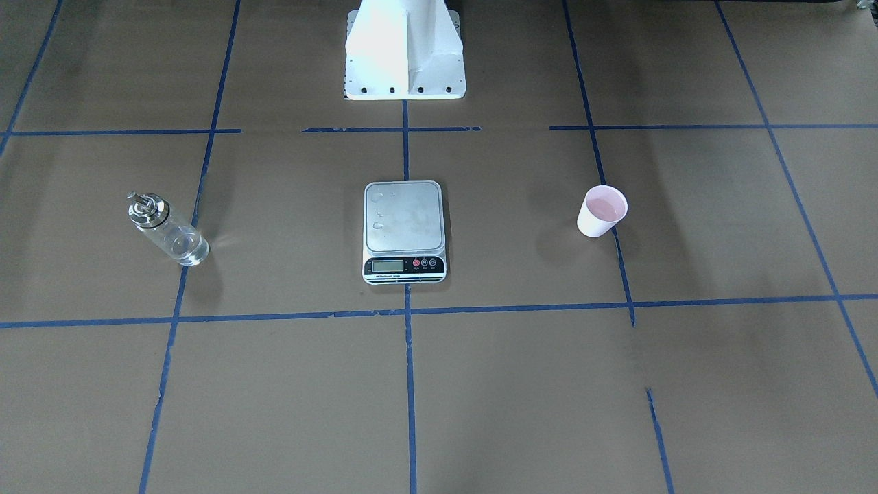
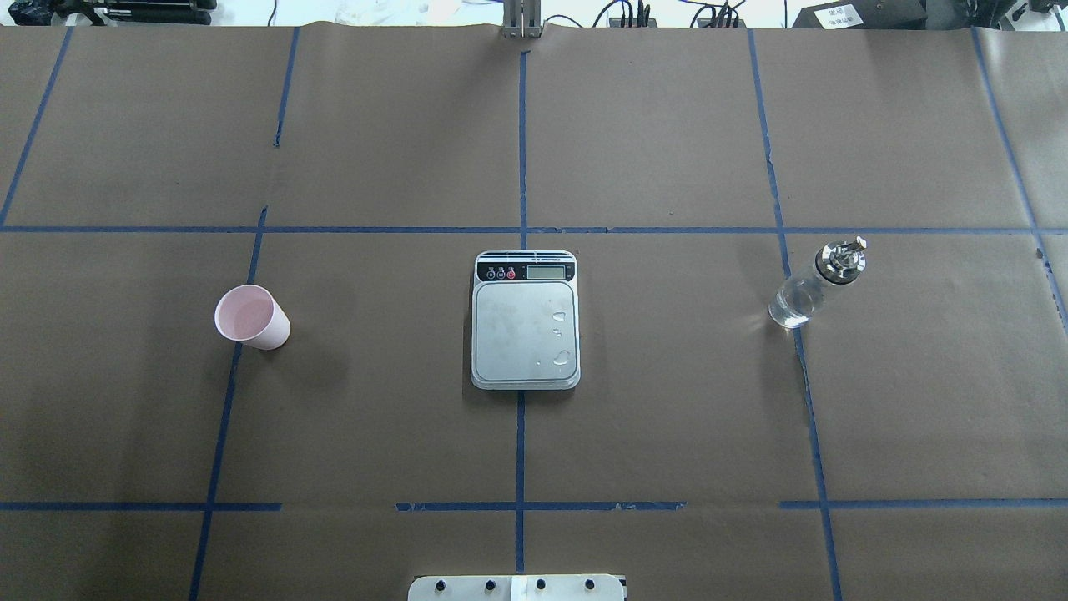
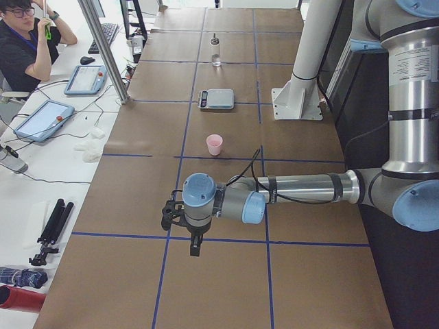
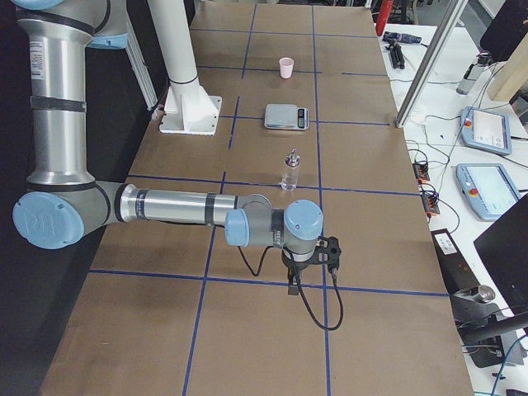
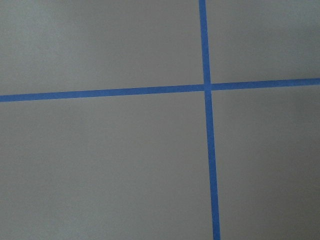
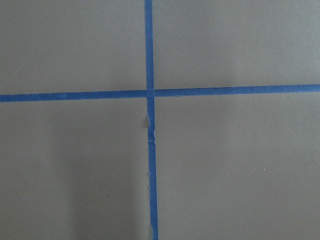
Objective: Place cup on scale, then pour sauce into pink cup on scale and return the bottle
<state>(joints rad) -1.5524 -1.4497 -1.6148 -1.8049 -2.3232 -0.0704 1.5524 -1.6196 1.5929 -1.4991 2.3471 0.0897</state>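
pink cup [image 2: 252, 317] upright, clear glass bottle [image 2: 808, 290] w/ silver cap, L claw [image 3: 195, 251] & R claw [image 4: 292, 288] empty, open or shut can't tell

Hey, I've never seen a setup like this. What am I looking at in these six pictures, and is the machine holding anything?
This is a robot with two jointed arms at a paper-covered table crossed by blue tape. Two pictures look down from opposite sides, two look along the table from its ends, two come from wrist cameras and show only paper and tape. A pink cup, a kitchen scale and a clear glass bottle stand apart in a row. The left tool and right tool hang over bare paper, holding nothing.
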